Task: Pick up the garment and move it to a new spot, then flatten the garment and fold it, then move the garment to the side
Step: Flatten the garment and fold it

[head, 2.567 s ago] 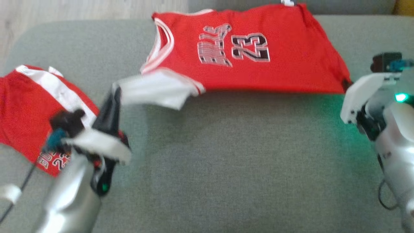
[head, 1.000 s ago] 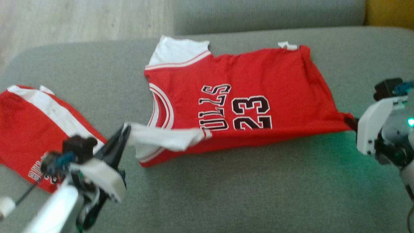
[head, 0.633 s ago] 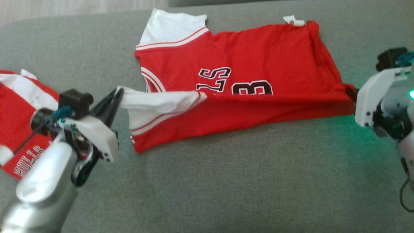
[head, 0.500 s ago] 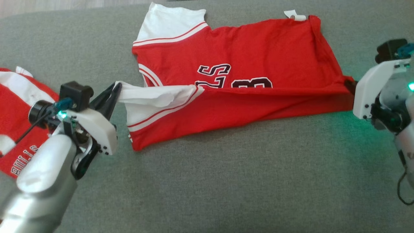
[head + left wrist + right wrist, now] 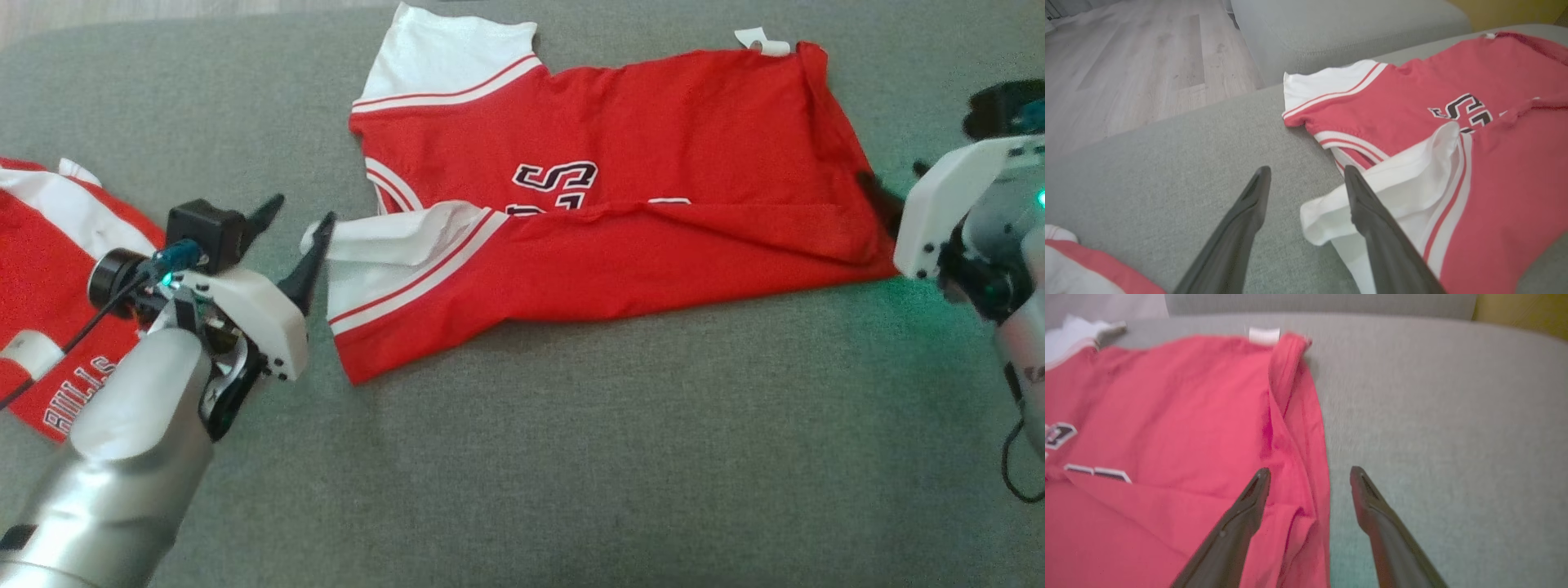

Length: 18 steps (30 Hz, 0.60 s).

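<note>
Red jersey (image 5: 653, 261) lies half-folded; left hand (image 5: 1306, 170) and right hand (image 5: 1309, 470) gape, apparently holding nothing.

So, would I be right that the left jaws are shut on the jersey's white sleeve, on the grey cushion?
Not quite: the left jaws are open and the jersey's white sleeve lies unpinched on the grey cushion; the left wrist view shows it.

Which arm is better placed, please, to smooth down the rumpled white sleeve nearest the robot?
Left, probably. On the left arm the jaws stand open right beside that white sleeve of the jersey; on the right arm the open jaws sit at the far hem end.
</note>
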{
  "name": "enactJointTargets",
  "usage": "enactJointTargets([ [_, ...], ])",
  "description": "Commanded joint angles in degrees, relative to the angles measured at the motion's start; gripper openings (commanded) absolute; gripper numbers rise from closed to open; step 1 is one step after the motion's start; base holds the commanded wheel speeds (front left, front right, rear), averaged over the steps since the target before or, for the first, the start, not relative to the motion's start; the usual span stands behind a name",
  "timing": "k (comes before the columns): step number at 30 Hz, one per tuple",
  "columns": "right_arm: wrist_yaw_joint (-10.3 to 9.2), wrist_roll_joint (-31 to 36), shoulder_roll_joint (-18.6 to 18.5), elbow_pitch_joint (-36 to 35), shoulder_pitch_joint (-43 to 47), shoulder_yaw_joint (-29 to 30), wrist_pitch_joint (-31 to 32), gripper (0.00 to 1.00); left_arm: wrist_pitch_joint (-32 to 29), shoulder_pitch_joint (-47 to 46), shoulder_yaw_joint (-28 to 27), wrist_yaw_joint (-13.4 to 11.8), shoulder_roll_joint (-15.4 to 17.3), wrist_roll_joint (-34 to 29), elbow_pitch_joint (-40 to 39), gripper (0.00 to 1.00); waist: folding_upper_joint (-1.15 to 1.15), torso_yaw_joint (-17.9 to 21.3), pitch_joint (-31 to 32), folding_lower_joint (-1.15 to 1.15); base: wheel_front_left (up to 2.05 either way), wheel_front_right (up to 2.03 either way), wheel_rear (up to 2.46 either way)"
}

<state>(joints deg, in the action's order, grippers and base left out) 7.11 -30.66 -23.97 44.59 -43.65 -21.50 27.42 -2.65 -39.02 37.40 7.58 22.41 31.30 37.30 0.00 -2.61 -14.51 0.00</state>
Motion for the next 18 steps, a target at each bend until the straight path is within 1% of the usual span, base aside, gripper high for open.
enactJointTargets([
  [1,0.37,0.60,-0.14,-1.34,-2.00,0.57,-3.39,1.00,1.88,-3.58,-2.45,-0.34,1.34,0.34,-0.56,1.00,0.00,-0.25,0.59,0.00,0.00,0.00,0.00],
  [4,0.37,1.02,0.73,-1.71,-2.04,1.61,-10.97,1.00,6.64,-3.89,-4.16,-1.85,0.08,0.97,-0.08,1.00,0.00,-0.40,1.87,0.00,0.00,0.00,0.00],
  [7,0.37,0.74,2.21,-3.10,-0.57,2.49,-18.78,1.00,13.13,-2.98,-7.25,-3.84,-1.54,2.81,-1.07,1.00,0.00,-0.39,3.61,0.00,0.00,0.00,0.00],
  [9,0.37,0.94,3.06,-4.53,1.22,2.98,-24.11,1.00,15.89,-1.52,-9.70,-5.37,-2.71,4.21,-2.73,1.00,0.00,-0.40,4.88,0.00,0.00,0.00,0.00],
  [13,0.37,1.66,5.37,-7.23,6.66,5.24,-33.21,1.00,17.54,4.03,-14.00,-8.58,-4.90,4.74,-8.54,1.00,0.00,-0.46,7.44,0.00,0.00,0.00,0.00],
  [16,0.37,4.00,7.02,-9.14,11.39,7.37,-38.17,1.00,17.61,9.84,-17.02,-10.32,-6.97,2.67,-15.22,1.00,0.00,-0.54,9.03,0.00,0.00,0.00,0.00],
  [18,0.37,5.94,8.45,-10.43,14.50,9.19,-39.97,1.00,17.63,14.13,-17.98,-10.89,-8.17,0.56,-18.55,1.00,0.00,-0.46,10.00,0.00,0.00,0.00,0.00],
])
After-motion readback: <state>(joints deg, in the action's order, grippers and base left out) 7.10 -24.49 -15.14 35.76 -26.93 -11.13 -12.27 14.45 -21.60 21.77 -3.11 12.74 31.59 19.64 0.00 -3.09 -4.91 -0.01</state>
